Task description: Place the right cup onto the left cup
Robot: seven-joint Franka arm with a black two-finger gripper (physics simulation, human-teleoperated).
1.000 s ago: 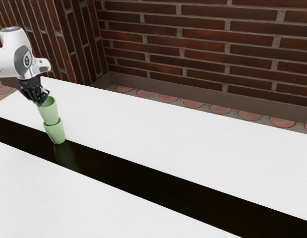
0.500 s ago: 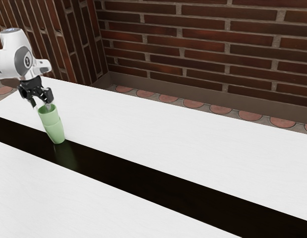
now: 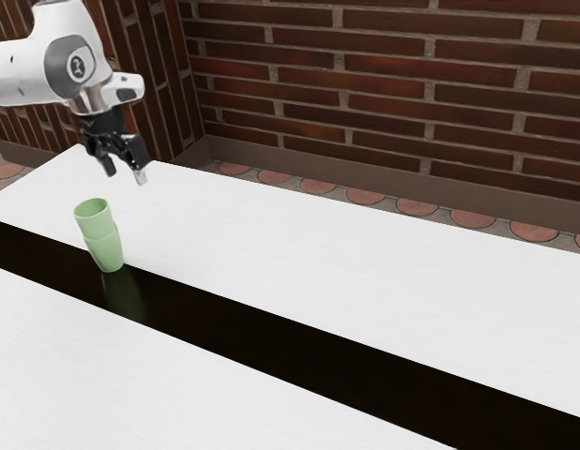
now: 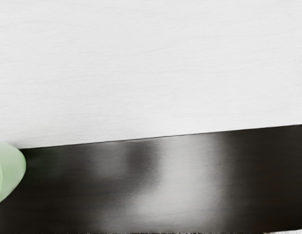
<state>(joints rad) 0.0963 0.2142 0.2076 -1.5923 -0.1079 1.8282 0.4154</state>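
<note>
Hovering end effector (image 3: 125,174), spread apart, 2 nested green cups (image 3: 103,242) lower down, unreadably small emblem (image 3: 78,66) on white arm (image 3: 22,70)

The smooth white robot arm (image 3: 22,73) reaches in from the exterior view's left, a round dark-grey cap (image 3: 76,66) on its wrist. Below hangs the black two-finger gripper (image 3: 125,172), pointing downward, its fingers spread apart.

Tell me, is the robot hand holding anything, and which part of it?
Nothing is held. The gripper hangs open above the table, apart from the stacked green cups.
</note>
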